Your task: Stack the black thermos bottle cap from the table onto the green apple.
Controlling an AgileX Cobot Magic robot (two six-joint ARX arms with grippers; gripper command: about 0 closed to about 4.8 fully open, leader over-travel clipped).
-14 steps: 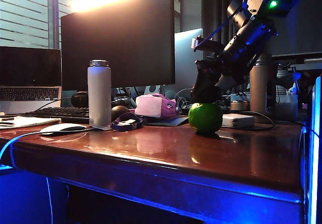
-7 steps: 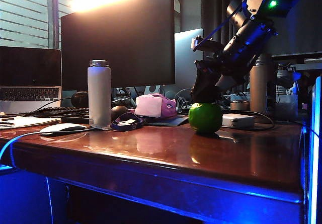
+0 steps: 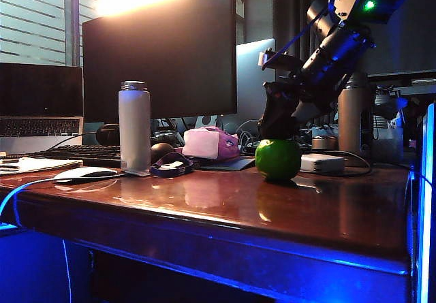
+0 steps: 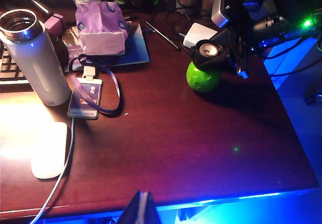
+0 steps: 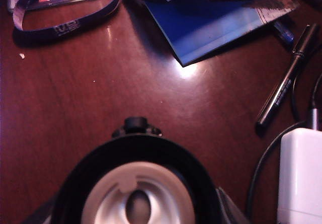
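Two grippers belong to this robot, but only the right gripper (image 3: 278,116) is busy at the task. In the exterior view its arm comes down from the upper right, and the gripper stands directly above the green apple (image 3: 278,159), which rests on the table (image 3: 225,204) toward the right side, near a white power adapter (image 3: 322,163).

The black thermos bottle cap (image 4: 209,53) sits on top of the apple with its open side up, so the pale ring inside its rim is visible in the left wrist view. The right gripper is around the cap, one finger on each side. Its jaws stand wide, but the pictures do not show clearly if the fingers press the cap or are a little apart from it, so I cannot tell if the grip is released. In the right wrist view the cap (image 5: 136,183) fills the lower part, directly under the camera.

For the left gripper (image 4: 141,210), only a dark tip shows at the edge of its own view, well apart from the apple (image 4: 203,78); it is shut and empty.

Elsewhere on the table stand a white thermos bottle (image 3: 134,126) without cap, a dark strap loop (image 3: 170,166) beside it, and a white mouse (image 3: 86,173)
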